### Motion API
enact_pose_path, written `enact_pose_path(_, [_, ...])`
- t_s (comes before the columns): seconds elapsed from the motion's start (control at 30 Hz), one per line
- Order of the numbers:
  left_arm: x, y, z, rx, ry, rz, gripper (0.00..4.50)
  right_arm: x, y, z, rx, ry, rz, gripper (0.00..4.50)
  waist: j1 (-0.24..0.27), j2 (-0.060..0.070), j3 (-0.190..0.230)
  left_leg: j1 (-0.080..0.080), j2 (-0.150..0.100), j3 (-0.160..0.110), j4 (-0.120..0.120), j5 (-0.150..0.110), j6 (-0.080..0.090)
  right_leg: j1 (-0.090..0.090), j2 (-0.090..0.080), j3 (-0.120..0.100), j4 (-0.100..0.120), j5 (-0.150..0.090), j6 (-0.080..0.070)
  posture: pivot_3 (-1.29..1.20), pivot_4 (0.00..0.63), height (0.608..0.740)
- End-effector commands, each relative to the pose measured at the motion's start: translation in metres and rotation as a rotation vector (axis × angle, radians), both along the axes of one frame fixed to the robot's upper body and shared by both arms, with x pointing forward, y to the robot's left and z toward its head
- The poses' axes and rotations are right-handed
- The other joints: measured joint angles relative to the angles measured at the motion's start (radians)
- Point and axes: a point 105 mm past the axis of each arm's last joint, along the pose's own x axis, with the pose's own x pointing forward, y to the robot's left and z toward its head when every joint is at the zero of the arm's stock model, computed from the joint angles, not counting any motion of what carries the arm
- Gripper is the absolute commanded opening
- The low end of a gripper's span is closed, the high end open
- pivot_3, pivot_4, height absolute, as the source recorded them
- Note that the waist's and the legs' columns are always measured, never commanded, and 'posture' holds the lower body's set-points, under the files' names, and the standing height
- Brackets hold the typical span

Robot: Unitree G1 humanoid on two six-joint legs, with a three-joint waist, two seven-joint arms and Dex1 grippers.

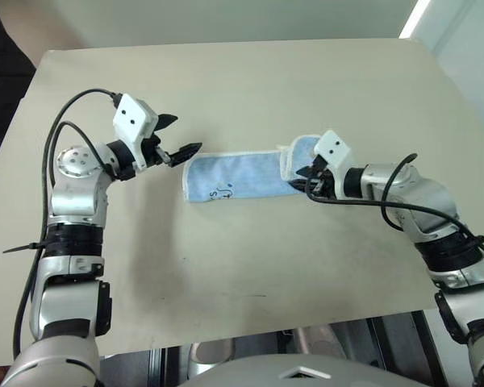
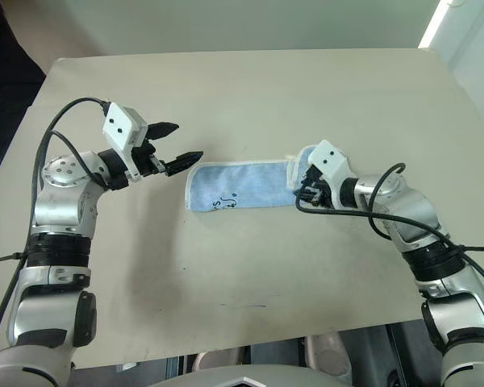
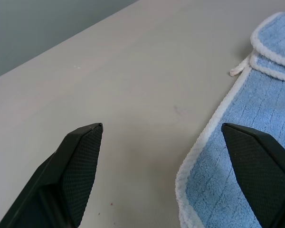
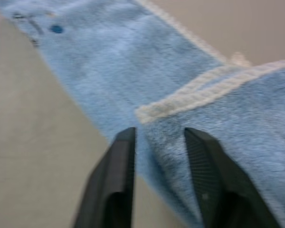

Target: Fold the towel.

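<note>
Lying mid-worktop [image 1: 250, 266] as a narrow strip, the towel [image 1: 234, 177] has its three-o'clock end flapped back; further folding remains. Right gripper [image 4: 156, 137], part-open, straddles that flap's edge. Left gripper [image 1: 177, 137] gapes wide, empty, at nine o'clock.

The embroidered motif [image 1: 223, 192] near the towel's [image 1: 242, 177] seven o'clock corner is too small to be read. The right gripper's [image 1: 305, 179] fingertips stick out past its camera housing, and the right wrist view is blurred.
</note>
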Motion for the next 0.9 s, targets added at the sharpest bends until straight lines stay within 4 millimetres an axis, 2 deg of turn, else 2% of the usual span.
enact_pose_path(0.03, [-0.002, -0.006, 0.012, -0.024, -0.037, -0.026, 4.32, -0.005, -0.002, 0.027, 0.056, -0.067, 0.031, 2.97, 0.000, 0.000, 0.000, 0.000, 0.000, 0.000, 0.000, 0.000, 0.000, 0.000, 0.000, 0.000, 0.000, 0.000, 0.000, 0.00, 0.150, 0.740])
enact_pose_path(0.1, [-0.003, -0.007, 0.011, -0.034, -0.031, -0.030, 4.32, -0.005, -0.005, 0.032, 0.069, -0.085, 0.025, 3.67, 0.000, 0.000, 0.000, 0.000, 0.000, 0.000, 0.000, 0.000, 0.000, 0.000, 0.000, 0.000, 0.000, 0.000, 0.000, 0.00, 0.150, 0.740])
enact_pose_path(0.17, [-0.008, -0.010, 0.009, -0.082, -0.006, -0.037, 4.32, -0.002, -0.011, 0.048, 0.113, -0.150, 0.000, 4.33, 0.000, 0.000, 0.000, 0.000, 0.000, 0.000, 0.000, 0.000, 0.000, 0.000, 0.000, 0.000, 0.000, 0.000, 0.000, 0.00, 0.150, 0.740])
enact_pose_path(0.2, [-0.013, -0.012, 0.008, -0.116, 0.015, -0.048, 4.32, -0.001, -0.014, 0.057, 0.148, -0.177, -0.021, 4.47, 0.000, 0.000, 0.000, 0.000, 0.000, 0.000, 0.000, 0.000, 0.000, 0.000, 0.000, 0.000, 0.000, 0.000, 0.000, 0.00, 0.150, 0.740])
enact_pose_path(0.27, [-0.029, -0.016, 0.004, -0.177, 0.071, -0.101, 4.32, 0.000, -0.022, 0.074, 0.198, -0.218, -0.050, 4.47, -0.001, 0.000, 0.000, 0.000, 0.000, 0.001, 0.000, 0.000, 0.000, 0.000, 0.000, 0.000, 0.000, 0.000, 0.000, 0.00, 0.150, 0.740])
enact_pose_path(0.33, [-0.047, -0.017, -0.001, -0.222, 0.134, -0.156, 4.32, 0.003, -0.029, 0.079, 0.207, -0.240, -0.082, 4.47, -0.004, 0.000, 0.000, 0.000, 0.000, 0.001, 0.000, 0.000, 0.000, 0.000, 0.000, 0.000, 0.000, 0.000, -0.001, 0.00, 0.150, 0.740])
enact_pose_path(0.47, [-0.073, -0.015, -0.014, -0.231, 0.245, -0.201, 4.32, 0.021, -0.046, 0.065, 0.151, -0.248, -0.181, 3.52, -0.007, 0.000, 0.000, 0.002, 0.001, 0.001, -0.001, -0.001, -0.001, 0.001, 0.001, 0.000, 0.001, -0.001, -0.002, 0.00, 0.150, 0.740])
enact_pose_path(0.6, [-0.086, -0.013, -0.023, -0.198, 0.299, -0.208, 4.32, 0.033, -0.036, 0.053, 0.205, -0.226, -0.181, 2.09, -0.007, 0.000, 0.000, 0.006, 0.001, 0.001, -0.005, -0.003, -0.003, 0.002, 0.001, 0.001, 0.001, -0.004, -0.008, 0.00, 0.150, 0.740])
enact_pose_path(0.7, [-0.091, -0.011, -0.026, -0.203, 0.319, -0.195, 4.32, 0.041, -0.028, 0.035, 0.211, -0.206, -0.172, 0.98, -0.007, 0.000, 0.000, 0.007, 0.001, 0.001, -0.005, -0.002, -0.003, 0.002, 0.001, 0.001, 0.002, -0.005, -0.010, 0.00, 0.150, 0.740])
enact_pose_path(0.77, [-0.095, -0.011, -0.029, -0.209, 0.331, -0.184, 4.32, 0.051, -0.027, 0.013, 0.181, -0.184, -0.193, 0.25, -0.007, 0.000, 0.000, 0.007, 0.001, 0.001, -0.005, -0.002, -0.003, 0.001, 0.001, 0.001, 0.002, -0.005, -0.011, 0.00, 0.150, 0.740])
enact_pose_path(0.8, [-0.097, -0.012, -0.030, -0.210, 0.334, -0.182, 4.32, 0.053, -0.027, 0.005, 0.172, -0.175, -0.195, 0.04, -0.006, 0.000, 0.000, 0.007, 0.001, 0.001, -0.005, -0.002, -0.003, 0.002, 0.001, 0.001, 0.002, -0.005, -0.012, 0.00, 0.150, 0.740])
enact_pose_path(0.9, [-0.103, -0.015, -0.033, -0.229, 0.347, -0.173, 4.32, 0.052, -0.025, -0.014, 0.137, -0.137, -0.173, 0.04, -0.002, 0.000, 0.000, 0.007, 0.001, 0.001, -0.007, -0.002, -0.003, 0.001, 0.000, 0.001, 0.002, -0.004, -0.012, 0.00, 0.150, 0.740])
